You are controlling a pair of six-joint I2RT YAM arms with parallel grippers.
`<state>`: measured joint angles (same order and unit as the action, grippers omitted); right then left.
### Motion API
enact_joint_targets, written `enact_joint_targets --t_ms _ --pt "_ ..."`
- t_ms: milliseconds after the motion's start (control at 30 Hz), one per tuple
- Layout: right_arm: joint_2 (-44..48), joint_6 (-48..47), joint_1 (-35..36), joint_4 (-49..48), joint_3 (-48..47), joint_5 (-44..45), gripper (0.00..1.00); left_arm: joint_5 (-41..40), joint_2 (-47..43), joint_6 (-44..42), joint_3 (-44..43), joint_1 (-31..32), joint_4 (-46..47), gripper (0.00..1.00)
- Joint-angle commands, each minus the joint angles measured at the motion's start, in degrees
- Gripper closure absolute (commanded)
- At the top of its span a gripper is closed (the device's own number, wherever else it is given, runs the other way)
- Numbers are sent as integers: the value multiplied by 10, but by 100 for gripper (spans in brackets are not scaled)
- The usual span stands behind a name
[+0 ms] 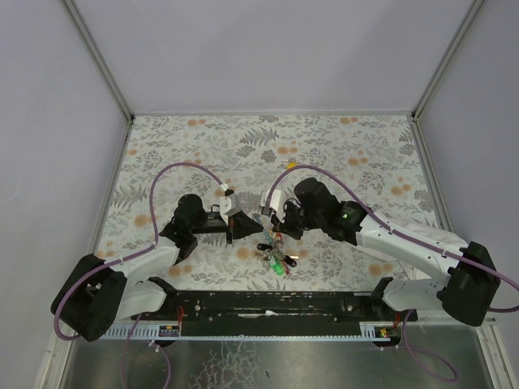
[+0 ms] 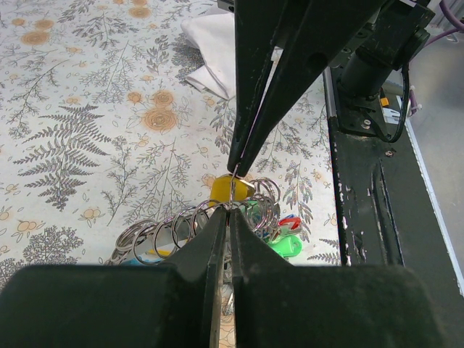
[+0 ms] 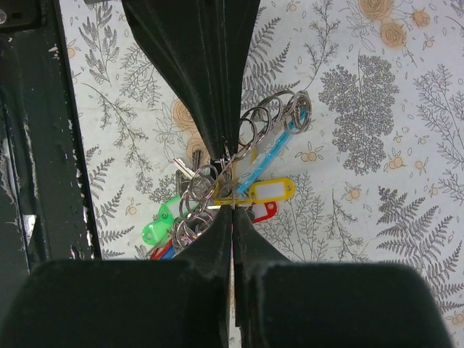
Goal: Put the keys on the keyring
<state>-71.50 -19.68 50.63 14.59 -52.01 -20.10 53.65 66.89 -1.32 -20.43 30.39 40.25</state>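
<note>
— How are the jaws standing?
— The left gripper is pressing its jaws together and the right gripper is doing the same. They are meeting tip to tip, each seemingly nipping the thin wire of the keyring
— And the keys?
— A yellow key tag is hanging on the keyring, its long axis running across the line the two grippers are making. The keys are trailing off the keyring toward the near side, and the right arm is looking slightly nearer to them
</note>
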Motion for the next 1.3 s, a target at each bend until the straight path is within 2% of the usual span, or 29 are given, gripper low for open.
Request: enact_joint_targets --t_ms 0,400,1267 --pt "20 4 5 -3 -19 13 100 6 -6 -9 5 4 23 100" --pt "19 -7 5 -20 -17 -21 100 13 -3 -10 2 3 20 100" --pt "11 -12 5 -22 -20 -28 100 21 -1 -11 1 5 19 100"
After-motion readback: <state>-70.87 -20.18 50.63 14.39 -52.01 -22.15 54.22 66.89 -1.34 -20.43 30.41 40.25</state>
